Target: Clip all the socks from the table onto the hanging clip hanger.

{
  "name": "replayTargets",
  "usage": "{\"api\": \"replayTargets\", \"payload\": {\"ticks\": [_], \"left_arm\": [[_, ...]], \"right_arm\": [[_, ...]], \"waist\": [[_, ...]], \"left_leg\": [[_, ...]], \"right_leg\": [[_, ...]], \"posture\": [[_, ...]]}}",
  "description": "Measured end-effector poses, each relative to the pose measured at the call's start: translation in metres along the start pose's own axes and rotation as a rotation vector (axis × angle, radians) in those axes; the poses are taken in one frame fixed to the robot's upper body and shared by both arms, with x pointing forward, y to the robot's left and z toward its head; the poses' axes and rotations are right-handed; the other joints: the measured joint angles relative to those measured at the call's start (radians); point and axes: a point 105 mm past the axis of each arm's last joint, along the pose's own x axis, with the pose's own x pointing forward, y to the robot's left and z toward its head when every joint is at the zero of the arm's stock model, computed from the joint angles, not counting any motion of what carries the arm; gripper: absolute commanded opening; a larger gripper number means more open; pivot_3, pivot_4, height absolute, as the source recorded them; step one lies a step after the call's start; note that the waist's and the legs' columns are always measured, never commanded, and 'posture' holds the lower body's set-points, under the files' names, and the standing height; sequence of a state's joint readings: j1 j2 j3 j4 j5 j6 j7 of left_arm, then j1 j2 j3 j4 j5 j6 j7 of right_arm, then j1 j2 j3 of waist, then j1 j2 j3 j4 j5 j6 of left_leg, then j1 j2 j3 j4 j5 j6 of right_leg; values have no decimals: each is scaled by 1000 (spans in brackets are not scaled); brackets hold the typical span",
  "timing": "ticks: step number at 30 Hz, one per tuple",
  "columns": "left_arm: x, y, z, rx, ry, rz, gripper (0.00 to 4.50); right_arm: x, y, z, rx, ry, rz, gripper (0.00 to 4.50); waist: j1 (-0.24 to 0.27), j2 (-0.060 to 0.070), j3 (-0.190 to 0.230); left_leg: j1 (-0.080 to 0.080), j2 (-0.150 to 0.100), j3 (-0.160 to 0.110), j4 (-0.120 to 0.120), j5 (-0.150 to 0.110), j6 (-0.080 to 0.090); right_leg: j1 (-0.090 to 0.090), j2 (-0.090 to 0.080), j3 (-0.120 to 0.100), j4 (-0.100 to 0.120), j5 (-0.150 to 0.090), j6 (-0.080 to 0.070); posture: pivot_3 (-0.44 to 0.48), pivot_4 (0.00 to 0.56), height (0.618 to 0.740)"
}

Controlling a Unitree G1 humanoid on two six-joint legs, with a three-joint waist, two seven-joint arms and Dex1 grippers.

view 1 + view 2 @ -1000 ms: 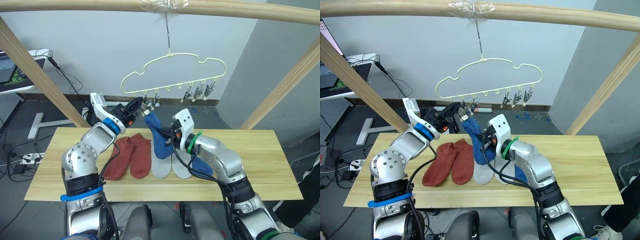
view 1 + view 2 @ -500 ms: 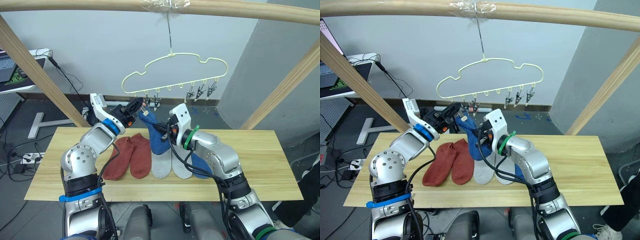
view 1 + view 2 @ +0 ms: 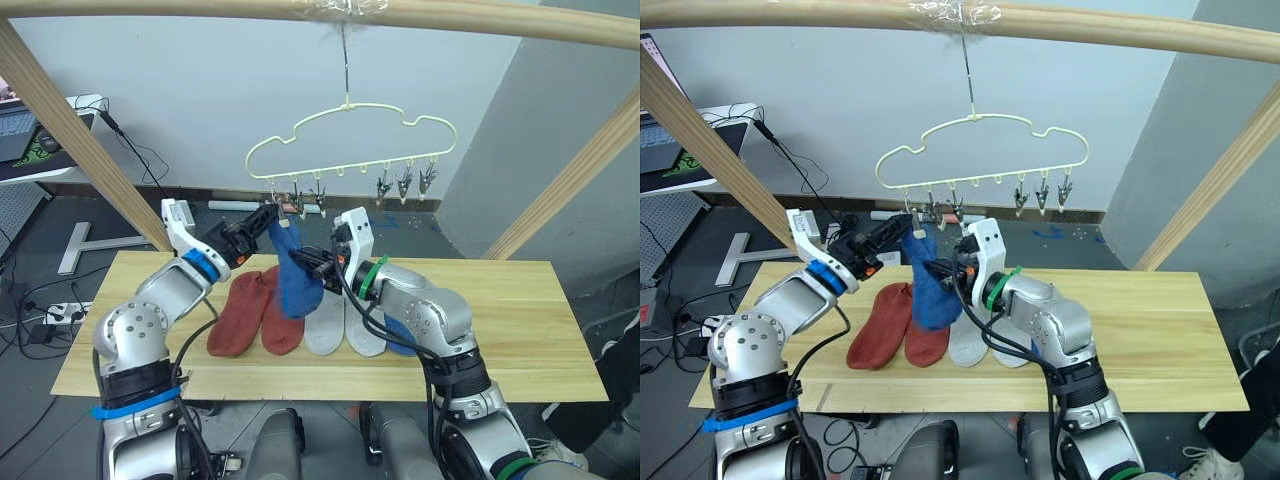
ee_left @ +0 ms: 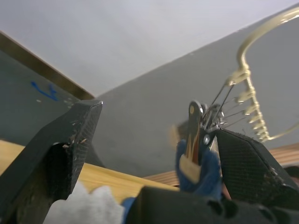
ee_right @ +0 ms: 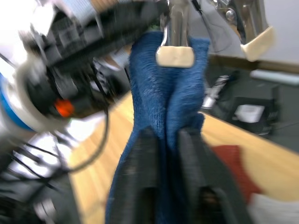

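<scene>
Right gripper (image 5: 170, 135) clenched on blue sock (image 3: 293, 275), hanging from leftmost clip (image 5: 175, 42); left gripper (image 4: 154, 154) released beside it.

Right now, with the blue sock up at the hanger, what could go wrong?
The clip bites only the top edge of the blue sock; if the right gripper, shut on it, pulls down, it may slip out. The left gripper is open beside that clip and could knock it or set the clip hanger swinging.
</scene>
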State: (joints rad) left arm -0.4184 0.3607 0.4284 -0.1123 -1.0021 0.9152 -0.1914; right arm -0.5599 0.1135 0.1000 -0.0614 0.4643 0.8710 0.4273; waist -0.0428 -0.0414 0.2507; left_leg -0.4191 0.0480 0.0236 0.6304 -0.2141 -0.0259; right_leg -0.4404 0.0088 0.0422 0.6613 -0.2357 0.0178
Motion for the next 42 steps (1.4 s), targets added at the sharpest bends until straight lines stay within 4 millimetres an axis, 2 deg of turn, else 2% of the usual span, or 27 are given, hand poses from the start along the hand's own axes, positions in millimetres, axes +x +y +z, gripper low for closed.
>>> {"api": "replayTargets", "payload": {"ticks": [3,7,8,14,17,19,22,27,31,35,38,42], "left_arm": [[-7,5,1,43,5,20,4500],[-13,-4,-2,156,22,-6,4500],[-14,-7,-2,195,27,-10,4500],[-6,-34,-19,384,59,-96,4500],[1,-46,-24,463,32,-127,3930],[11,-58,-33,541,-3,-155,3284],[26,-63,-38,629,-54,-144,2338],[47,-61,-43,730,-107,-101,2338],[57,-58,-47,729,-137,-69,2338],[73,-52,-42,764,-184,-13,2338],[78,-50,-41,763,-210,12,2338],[79,-37,-40,748,-212,58,2338]], "right_arm": [[-3,-3,0,18,12,-13,2855],[-14,-18,-6,-80,82,-74,4339],[-16,-21,-7,-90,89,-83,4465],[-29,-27,0,-116,55,-101,4465],[-40,-30,10,-177,26,-109,4500],[-56,-36,22,-254,11,-128,4500],[-72,-40,38,-335,-21,-140,4500],[-87,-42,44,-375,-17,-136,4500],[-91,-37,49,-395,-31,-121,4500],[-93,-36,58,-426,-57,-130,4500],[-95,-33,62,-441,-74,-132,4500],[-97,-32,66,-457,-86,-145,4500]], "waist": [[5,0,0],[14,0,0],[15,0,0],[15,0,0],[15,1,0],[20,1,1],[20,1,0],[12,1,1],[10,1,1],[11,1,1],[8,1,1],[5,1,1]], "left_leg": [[0,-1,0,0,0,0],[-2,-2,1,0,0,0],[-2,-2,1,0,0,0],[-4,-1,1,0,0,0],[-4,-2,1,0,0,0],[-5,-2,2,0,0,0],[-5,-3,3,0,0,0],[-6,-3,3,0,0,0],[-6,-2,3,0,0,0],[-6,-3,3,2,0,0],[-6,-2,5,2,0,0],[-6,-2,5,2,0,0]], "right_leg": [[0,-1,-1,-1,0,0],[0,-1,-1,-3,0,0],[0,-1,-1,-3,0,0],[-1,-1,0,-4,0,0],[-1,-1,0,-3,0,0],[-1,-1,-1,-4,0,0],[-1,-1,0,-5,0,0],[-1,0,0,-5,0,0],[-1,2,-1,-4,0,0],[-1,2,-1,-3,0,0],[-1,1,-1,-4,0,0],[-1,1,-1,-4,0,1]], "posture": [[42,252,740],[46,249,740],[46,249,740],[47,248,740],[34,243,740],[28,243,740],[15,240,740],[-9,239,740],[-48,239,740],[-72,240,740],[-88,242,740],[-104,242,740]]}}
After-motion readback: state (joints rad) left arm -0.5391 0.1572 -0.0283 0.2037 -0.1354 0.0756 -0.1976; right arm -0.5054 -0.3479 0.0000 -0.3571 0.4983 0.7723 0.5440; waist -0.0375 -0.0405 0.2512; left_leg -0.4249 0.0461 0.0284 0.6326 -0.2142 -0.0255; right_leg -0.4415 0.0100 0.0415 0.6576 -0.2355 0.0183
